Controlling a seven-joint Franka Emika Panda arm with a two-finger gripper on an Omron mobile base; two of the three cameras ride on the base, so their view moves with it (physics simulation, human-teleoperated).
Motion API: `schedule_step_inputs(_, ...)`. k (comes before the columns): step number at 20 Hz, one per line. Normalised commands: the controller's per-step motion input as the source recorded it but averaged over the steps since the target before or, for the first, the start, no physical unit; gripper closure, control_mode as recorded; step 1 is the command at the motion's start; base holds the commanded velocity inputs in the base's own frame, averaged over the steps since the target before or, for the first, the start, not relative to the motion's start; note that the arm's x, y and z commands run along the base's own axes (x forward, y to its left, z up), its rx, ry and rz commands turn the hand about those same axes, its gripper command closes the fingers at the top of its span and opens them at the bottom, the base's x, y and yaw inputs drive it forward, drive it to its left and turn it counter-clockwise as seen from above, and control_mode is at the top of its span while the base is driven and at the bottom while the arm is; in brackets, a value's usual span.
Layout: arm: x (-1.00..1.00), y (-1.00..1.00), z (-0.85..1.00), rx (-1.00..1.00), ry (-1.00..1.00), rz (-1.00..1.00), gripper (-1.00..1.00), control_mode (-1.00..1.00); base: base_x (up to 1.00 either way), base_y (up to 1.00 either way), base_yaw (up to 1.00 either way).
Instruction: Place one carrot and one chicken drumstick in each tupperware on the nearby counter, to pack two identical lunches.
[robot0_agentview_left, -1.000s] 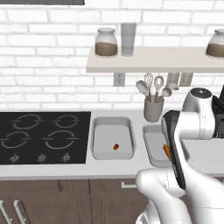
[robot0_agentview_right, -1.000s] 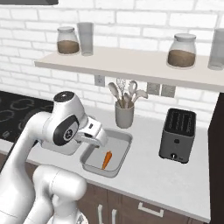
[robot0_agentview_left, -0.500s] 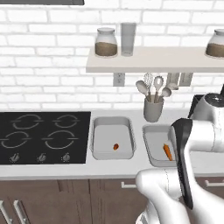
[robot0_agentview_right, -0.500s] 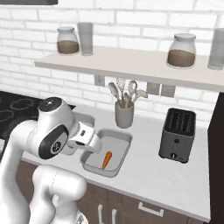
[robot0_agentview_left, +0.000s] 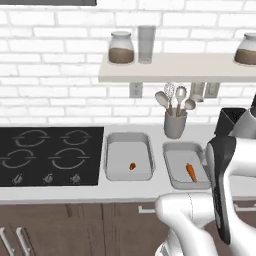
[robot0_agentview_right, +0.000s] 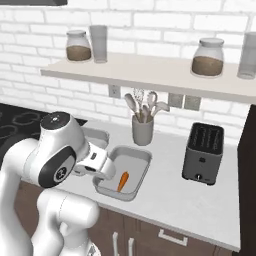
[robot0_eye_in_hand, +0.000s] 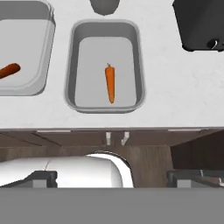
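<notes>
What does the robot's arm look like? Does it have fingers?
The arm is glossy white and chunky, built from rounded tube-like segments. Its joints are dark grey to black, and a black strip runs along one segment. One round joint cap bears a small white dot on top. The hand has two small dark fingers, blocky and squarish. No cables or writing are visible.

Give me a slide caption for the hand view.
Looking down on two tupperware trays on the counter: a carrot lies in one, beside the toaster.
</notes>
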Motion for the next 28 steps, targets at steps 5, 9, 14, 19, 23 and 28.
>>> schedule_step_inputs(5,0.00,0.00,0.00,0.00,0.00,0.00,-1.00,1.00,-1.00,0.00,0.02)
schedule_step_inputs(9,0.00,0.00,0.00,0.00,0.00,0.00,-1.00,1.00,-0.84,0.13,-0.36)
schedule_step_inputs(14,0.00,0.00,0.00,0.00,0.00,0.00,-1.00,1.00,-0.38,0.40,-0.79)
schedule_step_inputs(19,0.00,0.00,0.00,0.00,0.00,0.00,-1.00,1.00,-0.56,0.53,-0.79)
schedule_step_inputs(23,0.00,0.00,0.00,0.00,0.00,0.00,-1.00,1.00,-0.61,0.42,-0.84)
schedule_step_inputs(28,0.00,0.00,0.00,0.00,0.00,0.00,-1.00,1.00,-0.26,0.08,-0.96)
